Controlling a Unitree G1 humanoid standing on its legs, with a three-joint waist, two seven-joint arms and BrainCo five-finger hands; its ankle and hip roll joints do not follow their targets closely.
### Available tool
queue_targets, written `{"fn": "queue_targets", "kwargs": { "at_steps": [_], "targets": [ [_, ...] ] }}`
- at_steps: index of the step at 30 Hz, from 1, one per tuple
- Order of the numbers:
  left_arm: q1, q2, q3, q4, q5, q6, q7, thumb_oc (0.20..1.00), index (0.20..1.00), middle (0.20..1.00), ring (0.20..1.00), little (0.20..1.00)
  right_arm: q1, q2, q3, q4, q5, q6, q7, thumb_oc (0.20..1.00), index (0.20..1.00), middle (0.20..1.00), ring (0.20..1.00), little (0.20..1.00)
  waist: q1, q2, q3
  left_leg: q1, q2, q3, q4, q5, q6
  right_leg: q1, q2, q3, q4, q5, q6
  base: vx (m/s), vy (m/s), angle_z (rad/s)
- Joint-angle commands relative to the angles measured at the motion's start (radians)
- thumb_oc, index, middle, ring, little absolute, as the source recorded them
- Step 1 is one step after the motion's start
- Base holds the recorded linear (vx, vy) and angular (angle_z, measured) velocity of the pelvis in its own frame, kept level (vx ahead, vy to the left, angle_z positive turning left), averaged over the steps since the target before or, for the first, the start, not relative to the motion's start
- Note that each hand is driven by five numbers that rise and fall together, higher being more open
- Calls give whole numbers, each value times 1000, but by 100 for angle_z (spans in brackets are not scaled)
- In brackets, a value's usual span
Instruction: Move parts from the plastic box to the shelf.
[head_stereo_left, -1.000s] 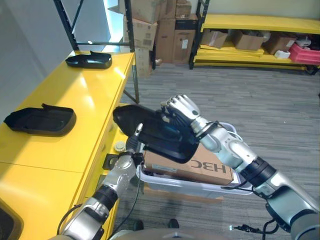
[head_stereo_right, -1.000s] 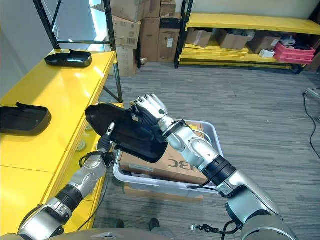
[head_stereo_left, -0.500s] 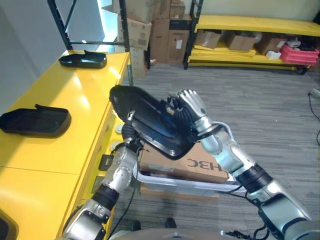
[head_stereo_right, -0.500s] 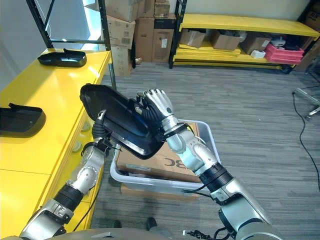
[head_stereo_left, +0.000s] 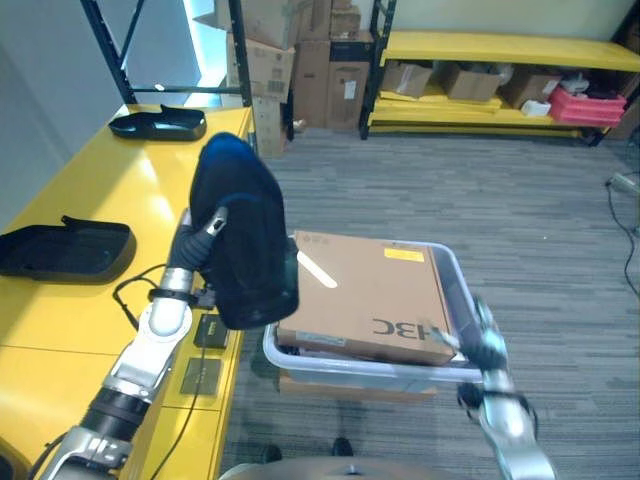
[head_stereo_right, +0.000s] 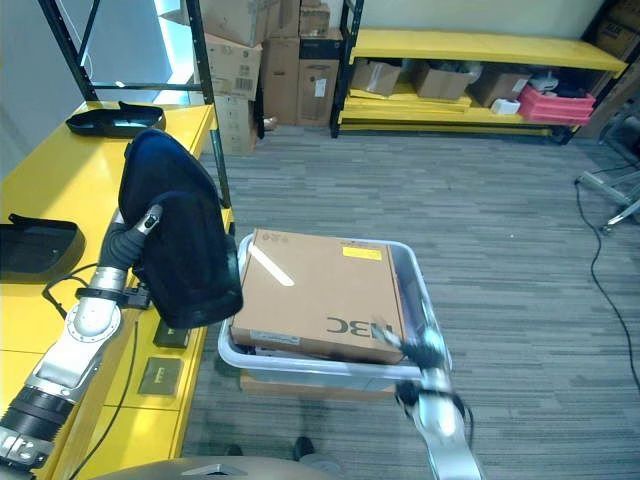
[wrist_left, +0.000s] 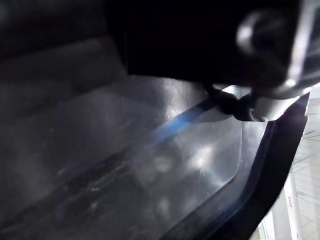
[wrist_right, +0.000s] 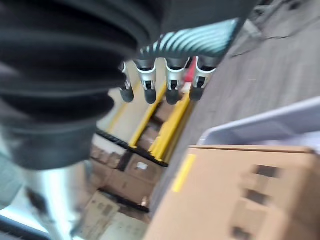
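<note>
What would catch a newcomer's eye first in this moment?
The big black part, held up on edge by the left hand over the yellow shelf's front edge. Next, the cardboard box lying in the plastic box on the floor, with the right hand low at its near corner.

Left hand (head_stereo_left: 205, 232) raised, right hand (wrist_right: 165, 75) low, fingers (wrist_right: 171, 85) relaxed.

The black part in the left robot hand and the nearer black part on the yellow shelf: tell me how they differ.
The held black part stands on end in the air; the nearer shelf part lies flat. The held one is gripped by the left robot hand; the shelf part is untouched. The held one hangs over the yellow shelf edge. Both are glossy black.
</note>
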Motion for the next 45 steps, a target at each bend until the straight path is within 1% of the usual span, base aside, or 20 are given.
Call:
{"fn": "queue_targets", "kwargs": {
  "at_steps": [1,3,5,8,10,11,13,15,16,17,19,23,27,28,29,32,34,37,40,45],
  "targets": [
    [-63,-51,14,-21,76,-105,17,200,200,200,200,200,-112,0,97,-6,43,7,4,1000,1000,1000,1000,1000,2,-37,-53,-32,48,24,48,-83,-12,-18,-74,5,76,-108,69,-12,29,-11],
    [-60,-49,16,-35,70,-108,5,200,200,200,200,200,-116,15,100,48,54,16,14,1000,1000,1000,1000,1000,7,-42,-48,-34,44,22,53,-86,-7,-25,-75,10,92,-111,71,-29,46,-5],
    [-74,-53,-2,-80,34,-117,-29,200,200,200,200,200,-171,61,170,325,76,53,63,1000,1000,1000,1000,1000,35,-55,-3,-29,38,15,70,-99,13,-105,-58,25,262,-132,87,-92,63,-5],
    [-97,-53,-11,-98,12,-122,-40,200,200,200,200,200,-213,100,207,464,112,64,98,1000,1000,1000,1000,1000,48,-55,29,-34,39,3,79,-93,18,-163,-47,32,372,-135,100,-94,10,-1],
    [-126,-66,-39,-122,-38,-124,-71,200,200,200,200,200,-246,138,226,579,148,75,122,1000,1000,1000,1000,1000,53,-48,46,-44,38,-46,82,-82,12,-185,-19,85,424,-155,99,-36,-62,18],
    [-153,-77,-66,-124,-69,-126,-83,200,200,200,200,200,-250,148,240,626,158,82,134,1000,1000,1000,1000,1000,51,-47,50,-53,28,-92,86,-76,7,-169,-1,140,419,-181,93,15,-117,51],
    [-217,-95,-135,-118,-106,-129,-121,200,200,200,200,200,-237,167,252,696,174,93,148,1000,1000,1000,1000,1000,52,-38,46,-103,5,-188,102,-49,-12,-139,30,228,385,-213,65,-2,-144,142],
    [-243,-100,-156,-126,-111,-127,-133,200,200,200,200,200,-237,172,252,725,177,97,154,1000,1000,1000,1000,1000,45,-35,45,-124,-4,-230,112,-43,-22,-120,28,227,363,-226,48,-28,-210,245],
    [-220,-117,-154,-150,-169,-131,-167,200,200,200,200,200,-248,185,249,800,175,119,169,1000,1000,1000,1000,1000,68,-27,36,-150,0,-287,105,-23,-55,-67,9,155,290,-253,26,-26,-256,209],
    [-218,-117,-153,-153,-170,-130,-168,200,200,200,200,200,-249,185,250,801,175,118,169,1000,1000,1000,1000,1000,60,-27,35,-151,-1,-295,104,-21,-56,-63,8,146,285,-251,26,-45,-409,146],
    [-207,-116,-158,-168,-206,-127,-190,200,200,200,200,200,-258,187,274,827,154,125,182,1000,1000,1000,1000,1000,72,-21,42,-188,14,-333,128,-4,-82,-53,32,120,275,-268,2,-92,-325,108],
    [-200,-132,-158,-188,-265,-121,-199,200,200,200,200,200,-322,169,282,860,130,138,147,1000,1000,1000,1000,1000,100,10,81,-233,27,-418,141,48,-127,-29,81,38,228,-247,-32,-162,-299,83],
    [-198,-127,-157,-212,-267,-116,-200,200,200,200,200,200,-350,154,247,879,157,146,132,1000,1000,1000,1000,1000,96,21,92,-264,11,-380,133,50,-115,-32,83,5,210,-236,-35,-129,-60,51],
    [-160,-115,-129,-243,-275,-119,-220,200,200,200,200,200,-378,150,219,909,173,166,132,1000,1000,1000,1000,1000,102,19,91,-266,21,-204,173,18,-84,-35,44,-56,162,-203,-22,-198,-11,51],
    [-145,-102,-115,-260,-270,-125,-222,200,200,200,200,200,-382,150,218,914,173,171,135,1000,1000,1000,1000,1000,108,15,92,-257,26,-163,210,-8,-80,-30,26,-72,147,-195,-23,-205,-8,32],
    [-120,-86,-86,-291,-276,-131,-224,200,200,200,200,200,-381,153,216,929,163,179,138,1000,1000,1000,1000,1000,106,13,88,-246,37,-120,251,-36,-77,-31,4,-116,140,-190,-29,-89,14,73],
    [-90,-79,-44,-324,-307,-124,-237,200,200,200,200,200,-372,157,218,951,120,202,150,1000,1000,1000,1000,1000,94,5,80,-208,78,-18,294,-87,-73,-18,-23,-211,138,-201,-39,-92,34,129],
    [-69,-78,-11,-348,-324,-118,-255,200,200,200,200,200,-357,160,207,963,97,219,158,1000,1000,1000,1000,1000,81,11,63,-172,128,87,271,-96,-83,5,-49,-309,120,-197,-37,-44,97,141],
    [-56,-69,18,-383,-343,-106,-273,200,200,200,200,200,-341,168,191,953,103,223,164,1000,1000,1000,1000,1000,90,30,43,-147,146,137,180,-71,-95,45,-76,-422,93,-182,-25,15,145,146],
    [-29,-52,53,-433,-366,-107,-275,200,200,200,200,200,-375,180,174,936,137,222,150,1000,1000,1000,1000,1000,110,25,17,-131,101,122,149,-93,-72,51,-117,-446,94,-155,3,49,193,104]
  ]
}}
